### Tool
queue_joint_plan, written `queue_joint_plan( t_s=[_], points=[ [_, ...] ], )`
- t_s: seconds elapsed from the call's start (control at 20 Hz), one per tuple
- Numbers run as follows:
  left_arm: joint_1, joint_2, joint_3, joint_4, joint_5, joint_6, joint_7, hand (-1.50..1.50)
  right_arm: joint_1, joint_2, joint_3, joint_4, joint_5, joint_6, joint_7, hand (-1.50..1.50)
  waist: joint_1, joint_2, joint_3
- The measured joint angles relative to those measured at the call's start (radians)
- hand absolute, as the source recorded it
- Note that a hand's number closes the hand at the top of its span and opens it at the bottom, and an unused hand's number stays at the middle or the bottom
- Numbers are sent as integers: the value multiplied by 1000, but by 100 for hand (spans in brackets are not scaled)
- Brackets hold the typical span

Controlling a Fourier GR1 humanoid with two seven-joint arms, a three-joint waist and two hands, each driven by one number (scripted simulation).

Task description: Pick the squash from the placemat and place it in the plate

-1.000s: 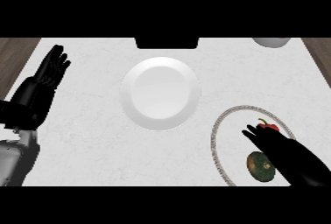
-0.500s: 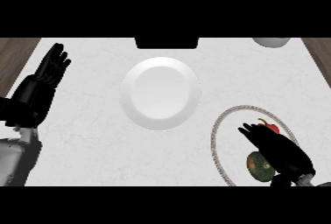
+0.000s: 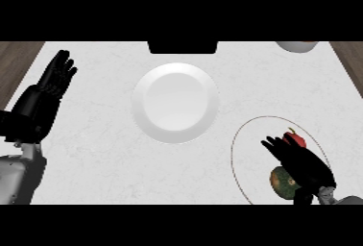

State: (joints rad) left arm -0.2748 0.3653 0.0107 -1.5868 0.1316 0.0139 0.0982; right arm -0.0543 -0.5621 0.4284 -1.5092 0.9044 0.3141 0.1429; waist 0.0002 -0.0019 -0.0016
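Now my right hand hovers over the placemat, fingers relaxed, grasping nothing; the squash lies just behind them, the plate well ahead-left.

My left hand rests open.

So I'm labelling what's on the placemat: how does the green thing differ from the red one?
The squash is dark green and rounded; the red vegetable is smaller and bright red. The squash lies nearer the view's lower edge, beside the right hand; the red vegetable sits just right of the fingers. Both rest on the round placemat, each partly hidden by that hand.
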Motion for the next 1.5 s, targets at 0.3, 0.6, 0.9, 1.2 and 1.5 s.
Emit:
queue_joint_plan(
  t_s=[0.3, 0.6, 0.9, 1.2, 1.5],
  points=[
    [-17, -4, 19, 12, -9, -17, 5, 0, -14, 50, -17, 48, 54, -146, -101, 150, 0, -2, -3],
    [16, -13, 23, -27, -18, -22, 13, 0, 6, 86, -72, 50, 111, -300, -92, 150, -5, -2, -1],
    [49, -2, 52, -32, -17, -13, 13, 0, 141, 147, -251, 20, 127, -385, 247, 150, -49, -12, -4],
    [45, -5, 56, -26, -9, -31, 4, 0, 296, 236, -238, -264, 219, -407, 500, 150, -35, -6, -2],
    [22, -6, 53, -31, -12, -40, 20, 0, 290, 302, -117, -541, 281, -375, 566, 150, -16, -3, 0]
  ],
)
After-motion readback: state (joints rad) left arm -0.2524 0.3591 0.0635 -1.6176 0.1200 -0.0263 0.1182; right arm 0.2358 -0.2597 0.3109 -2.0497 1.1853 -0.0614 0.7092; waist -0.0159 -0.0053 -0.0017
